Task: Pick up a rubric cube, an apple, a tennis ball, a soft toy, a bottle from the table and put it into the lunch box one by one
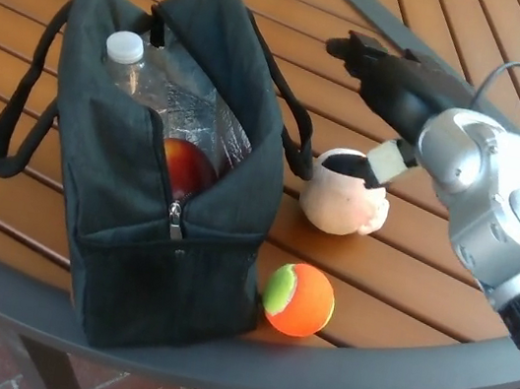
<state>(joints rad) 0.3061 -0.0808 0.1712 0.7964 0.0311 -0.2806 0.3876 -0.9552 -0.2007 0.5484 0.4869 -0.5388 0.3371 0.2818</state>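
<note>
The right hand point(378, 115) is spread open right over the soft toy point(343, 204) on the desk point(448, 261), so it should be lowered, closed gently, and the toy carried left to the bag point(148, 236).

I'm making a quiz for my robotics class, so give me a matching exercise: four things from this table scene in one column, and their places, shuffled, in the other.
Things:
1. bottle
2. apple
3. tennis ball
4. soft toy

Places:
A. on the table beside the lunch box, near the table's rim
B. under the right hand
C. inside the lunch box, white cap up
D. inside the lunch box, behind the zip

Pairs: 1-C, 2-D, 3-A, 4-B
</note>
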